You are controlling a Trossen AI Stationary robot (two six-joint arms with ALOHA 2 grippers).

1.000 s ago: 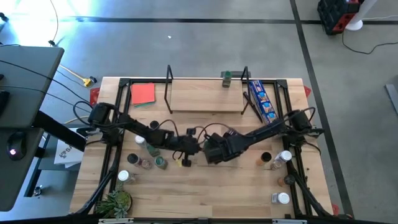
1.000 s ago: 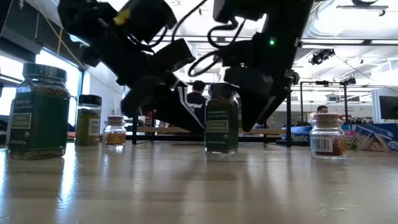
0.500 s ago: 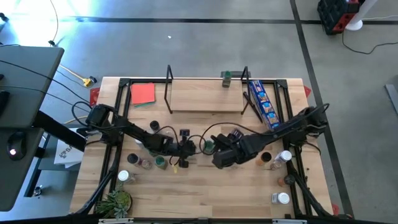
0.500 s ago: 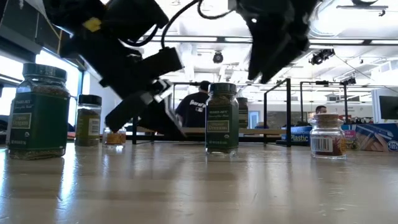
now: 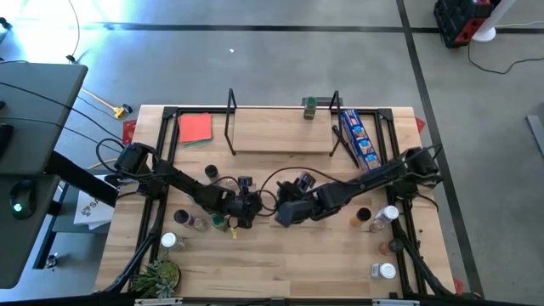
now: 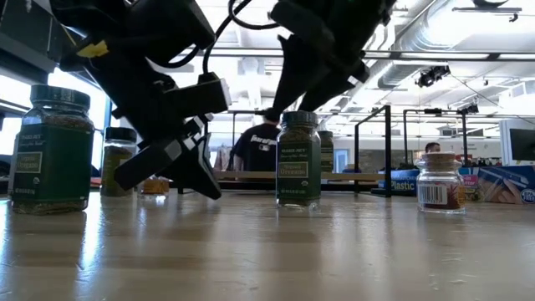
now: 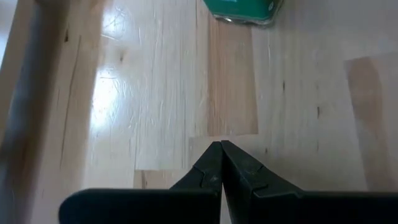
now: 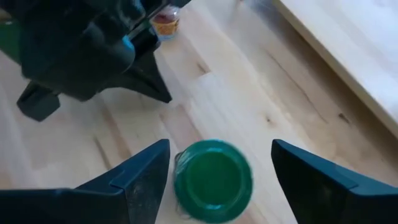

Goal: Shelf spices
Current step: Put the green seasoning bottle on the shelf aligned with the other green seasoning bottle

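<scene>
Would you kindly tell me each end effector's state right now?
Left end effector: closed, holding nothing.
Right end effector: open around the green-capped jar, not gripping.

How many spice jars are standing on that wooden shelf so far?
1: a small clear jar with a dark green cap, at the far edge of the light wooden shelf, near its right end. None looks hidden there.

Right pincer crowds jar (image 8: 212,180) — tight.

Your green-capped jar (image 8: 212,180) stands upright mid-table. More spice jars (image 5: 194,219) sit scattered at the table's left and right sides (image 5: 384,214). One jar (image 5: 311,106) stands on the wooden shelf (image 5: 280,132) at the back.
</scene>
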